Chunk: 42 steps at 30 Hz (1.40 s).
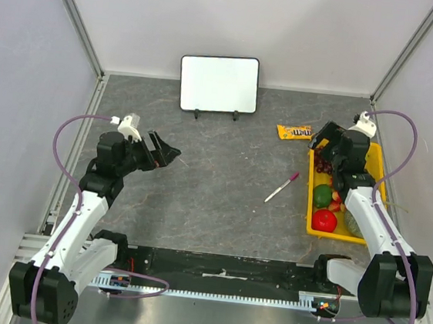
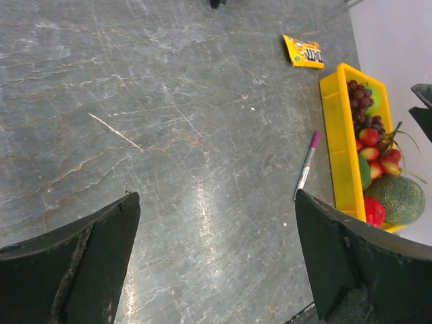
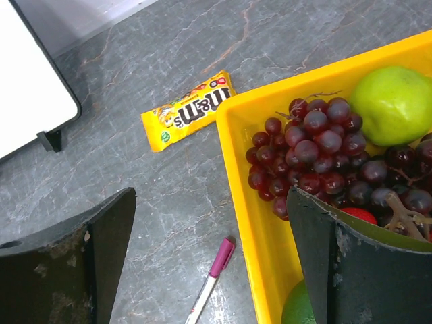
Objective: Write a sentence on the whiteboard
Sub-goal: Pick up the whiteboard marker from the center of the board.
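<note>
whiteboard one, marker one, tray one

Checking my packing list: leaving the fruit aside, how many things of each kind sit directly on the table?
Whiteboard: 1
Marker: 1
Candy packet: 1
Yellow tray: 1
Total: 4

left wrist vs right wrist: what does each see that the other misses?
Left wrist only: the melon and the red fruit at the near end of the yellow tray. Right wrist only: the whiteboard, a blank corner of its face. Both: the tray, the grapes, the M&M's bag and the marker, whole in left wrist, cap end only in right wrist.
</note>
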Available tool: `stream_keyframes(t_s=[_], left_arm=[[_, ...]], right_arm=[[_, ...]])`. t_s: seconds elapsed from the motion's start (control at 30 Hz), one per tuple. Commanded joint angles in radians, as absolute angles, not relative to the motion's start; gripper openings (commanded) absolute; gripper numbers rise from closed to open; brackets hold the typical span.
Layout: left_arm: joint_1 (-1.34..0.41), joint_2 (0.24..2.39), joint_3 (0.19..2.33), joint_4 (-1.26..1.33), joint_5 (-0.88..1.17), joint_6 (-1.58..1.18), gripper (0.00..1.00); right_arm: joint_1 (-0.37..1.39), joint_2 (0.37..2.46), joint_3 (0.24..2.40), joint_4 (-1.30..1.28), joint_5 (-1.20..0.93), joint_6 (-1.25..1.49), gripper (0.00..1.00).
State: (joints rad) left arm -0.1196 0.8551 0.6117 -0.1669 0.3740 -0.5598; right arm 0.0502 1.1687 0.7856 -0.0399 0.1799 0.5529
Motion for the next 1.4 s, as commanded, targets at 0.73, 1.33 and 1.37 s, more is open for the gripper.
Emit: stream_keyframes(t_s=[0.73, 1.33, 1.37], left_arm=[[-0.741, 1.313, 0.919, -0.137, 0.134, -0.388, 0.99], [-1.074, 2.054, 1.535, -0.208, -0.04, -0.094, 0.89], [-1.083, 2.071, 1.554, -0.221, -0.061, -0.084, 0.89]], right_arm=[[0.048, 1.155, 0.796, -0.135, 0.018, 0.469, 0.98], [-0.181, 1.13, 0.695, -0.193, -0.1, 0.522, 0.98], [-0.192, 1.138, 0.696, -0.193, -0.113, 0.522, 0.98]])
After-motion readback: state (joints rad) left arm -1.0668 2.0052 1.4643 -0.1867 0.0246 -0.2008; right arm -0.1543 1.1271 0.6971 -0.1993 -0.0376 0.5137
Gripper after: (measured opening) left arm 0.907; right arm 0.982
